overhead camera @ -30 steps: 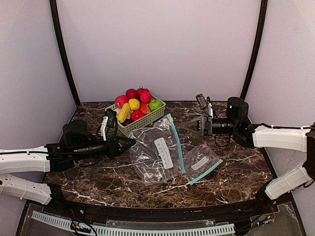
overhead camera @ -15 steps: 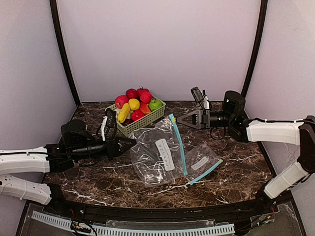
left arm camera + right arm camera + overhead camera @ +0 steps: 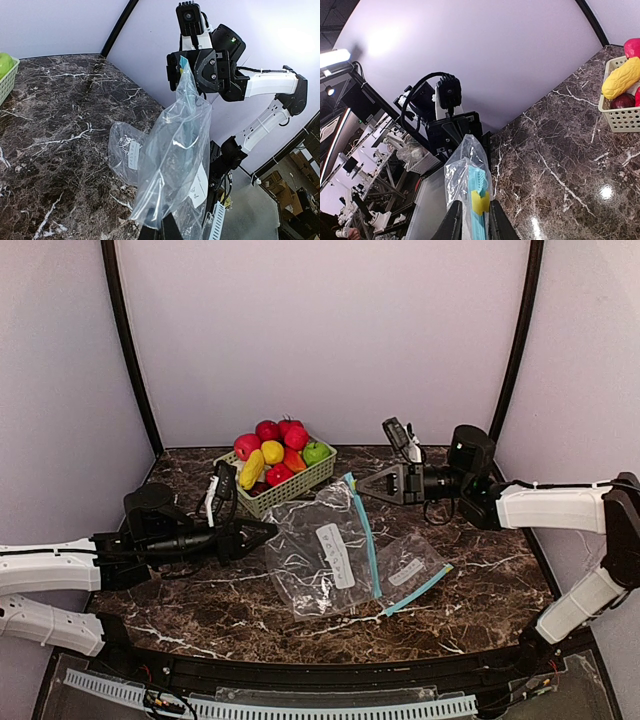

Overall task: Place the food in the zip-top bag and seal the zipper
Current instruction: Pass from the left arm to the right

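Your left claw (image 3: 262, 533) was clamped on the left edge of the zip-top bag (image 3: 322, 552) and your right claw (image 3: 363, 483) was closing on the far end of its blue zipper (image 3: 366, 540): I'd call that the opening step, nothing bagged. The food (image 3: 275, 450) sat heaped in the basket (image 3: 300, 483) just behind the bag, so next you needed the mouth spread and one claw freed, minding the second bag (image 3: 408, 568) beside the zipper.

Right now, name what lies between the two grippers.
The large zip-top bag, pinched by left gripper, with right gripper still closing on the opposite edge; top view shows it.
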Motion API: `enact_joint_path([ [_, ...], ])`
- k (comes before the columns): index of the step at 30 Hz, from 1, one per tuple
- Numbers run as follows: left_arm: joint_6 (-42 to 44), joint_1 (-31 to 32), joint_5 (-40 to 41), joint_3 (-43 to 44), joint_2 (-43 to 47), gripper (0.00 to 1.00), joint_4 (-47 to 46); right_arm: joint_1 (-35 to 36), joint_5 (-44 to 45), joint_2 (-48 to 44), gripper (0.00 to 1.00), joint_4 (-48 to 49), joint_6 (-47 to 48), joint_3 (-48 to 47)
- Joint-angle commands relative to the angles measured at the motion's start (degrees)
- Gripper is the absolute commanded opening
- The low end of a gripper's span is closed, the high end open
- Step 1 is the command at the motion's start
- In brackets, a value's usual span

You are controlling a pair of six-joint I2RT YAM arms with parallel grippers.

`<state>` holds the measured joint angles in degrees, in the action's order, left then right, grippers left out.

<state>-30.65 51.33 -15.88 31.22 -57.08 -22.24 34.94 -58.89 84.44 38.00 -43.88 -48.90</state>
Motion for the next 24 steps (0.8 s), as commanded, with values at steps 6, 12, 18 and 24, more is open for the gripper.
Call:
enact_joint_path([
  [6, -0.1, 0.3, -1.3, 0.1, -0.2, 0.01, -1.4, 1.0, -0.4, 0.6, 0.06, 2.5, 0.2, -1.4],
  [12, 0.0, 0.2, -0.7, -0.1, 0.0, 0.01, 0.0, 1.0, 0.5, -0.2, 0.00, 2.3, 0.7, -1.1],
  [18, 1.0, 0.2, 0.2, 1.3, 0.8, 0.37, 5.6, 1.0, 1.4, -1.1, 0.00, -1.2, 2.9, -1.3],
  [24, 7.0, 0.2, 8.5, 6.7, 4.9, 0.97, 24.2, 1.1, 3.0, -3.4, 0.00, -10.8, 9.4, -2.7],
])
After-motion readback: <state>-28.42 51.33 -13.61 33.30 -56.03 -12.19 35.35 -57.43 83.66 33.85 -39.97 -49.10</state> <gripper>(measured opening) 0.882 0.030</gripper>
